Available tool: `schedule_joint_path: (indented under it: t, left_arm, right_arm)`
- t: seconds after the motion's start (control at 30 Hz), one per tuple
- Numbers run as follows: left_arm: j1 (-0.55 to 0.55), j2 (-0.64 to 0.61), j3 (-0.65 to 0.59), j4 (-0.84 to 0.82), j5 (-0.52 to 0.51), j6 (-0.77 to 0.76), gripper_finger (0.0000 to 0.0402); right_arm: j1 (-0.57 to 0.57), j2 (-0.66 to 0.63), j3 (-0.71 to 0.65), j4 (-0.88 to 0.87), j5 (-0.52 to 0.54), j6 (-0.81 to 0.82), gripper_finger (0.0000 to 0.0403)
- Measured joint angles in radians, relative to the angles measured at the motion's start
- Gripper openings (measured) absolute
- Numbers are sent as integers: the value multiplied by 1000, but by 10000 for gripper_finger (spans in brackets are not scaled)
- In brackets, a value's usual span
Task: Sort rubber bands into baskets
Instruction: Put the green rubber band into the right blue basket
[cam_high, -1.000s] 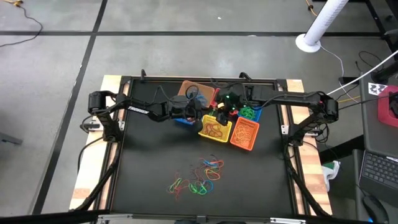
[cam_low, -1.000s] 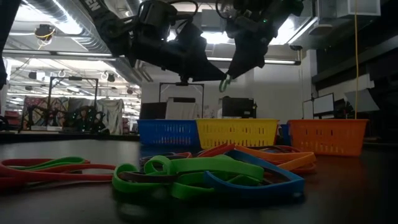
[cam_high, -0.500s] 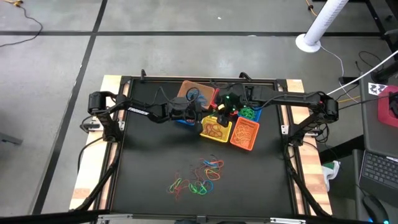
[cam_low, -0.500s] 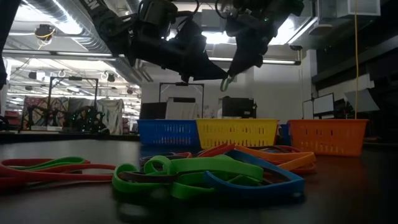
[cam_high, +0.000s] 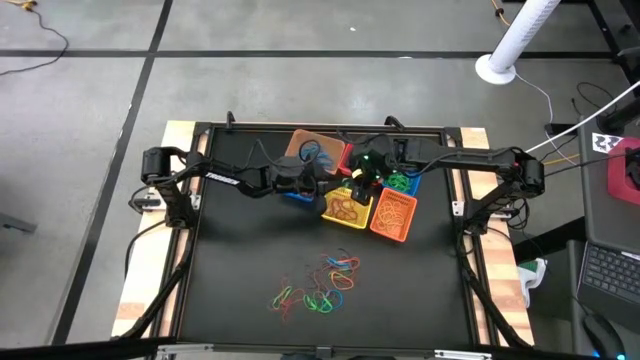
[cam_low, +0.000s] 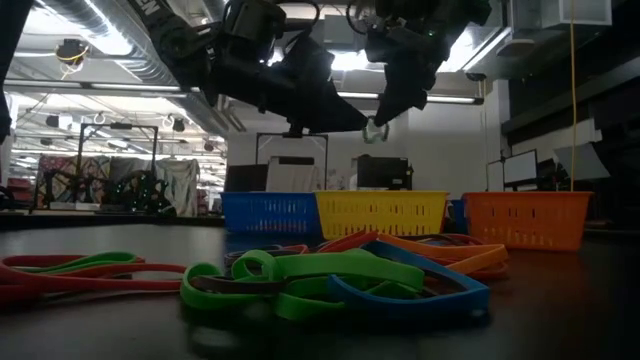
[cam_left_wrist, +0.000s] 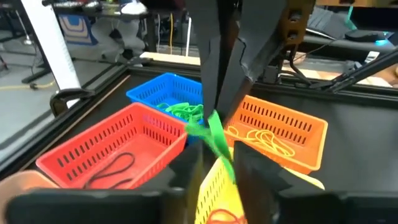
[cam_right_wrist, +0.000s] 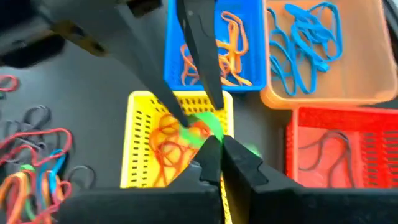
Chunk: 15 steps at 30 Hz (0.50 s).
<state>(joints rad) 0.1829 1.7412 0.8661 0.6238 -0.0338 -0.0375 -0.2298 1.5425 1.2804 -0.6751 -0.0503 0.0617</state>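
Your right hand (cam_right_wrist: 214, 144) pinches the green rubber band (cam_right_wrist: 202, 127) tight above the yellow basket (cam_right_wrist: 140, 155). Your left hand (cam_left_wrist: 217, 163) is slightly open beside it — pull it clear slowly, then carry green to the blue basket (cam_left_wrist: 165, 90).

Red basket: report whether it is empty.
Not empty. The red basket holds a dark rubber band on its floor, seen in both wrist views.

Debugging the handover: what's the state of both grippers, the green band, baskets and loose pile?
right gripper: fingers shut on green band, over the baskets.
left gripper: fingers open either side of the band.
green band: pinched, hanging.
baskets: upright, each holding bands.
loose bands: tangled on table.
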Motion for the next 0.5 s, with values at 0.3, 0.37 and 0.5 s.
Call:
schedule_joint_path:
  t: [0.3,0.37,0.5]
  left_arm:
    - [-2,0,-1,-72,0,-18,157]
    - [-2,0,-1,-85,0,-19,158]
    - [-2,0,-1,-95,0,-39,156]
  right_arm:
    - [-95,0,0,-209,90,-53,2]
    - [-137,0,0,-268,103,-69,2]
    - [-229,0,0,-383,103,-71,2]
